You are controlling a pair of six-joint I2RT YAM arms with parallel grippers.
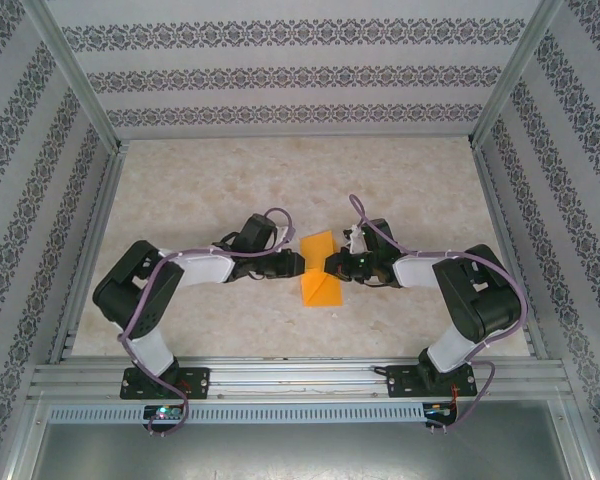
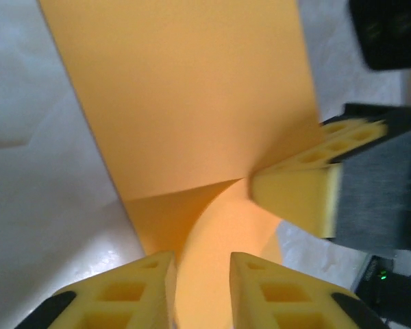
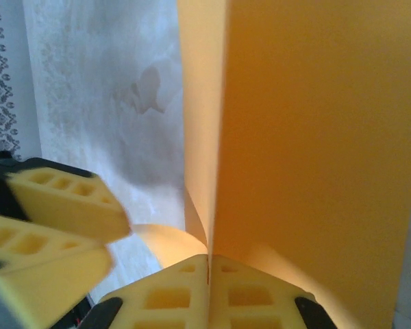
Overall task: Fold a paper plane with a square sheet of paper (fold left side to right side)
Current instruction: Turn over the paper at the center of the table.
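We see the right gripper (image 3: 209, 264) clamped on thin, curling orange paper (image 1: 320, 285), far from every table (image 1: 230, 180) edge; left gripper (image 2: 202, 264) fingers apart.

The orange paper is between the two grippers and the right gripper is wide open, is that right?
Not quite. The right gripper is shut on the orange paper, fingers pressed together over the sheet, as the right wrist view shows. The rest is right.

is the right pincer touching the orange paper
Touching. The right wrist view shows the right pincer shut on the paper, with the sheet's edge running straight into the closed seam between its two fingers.
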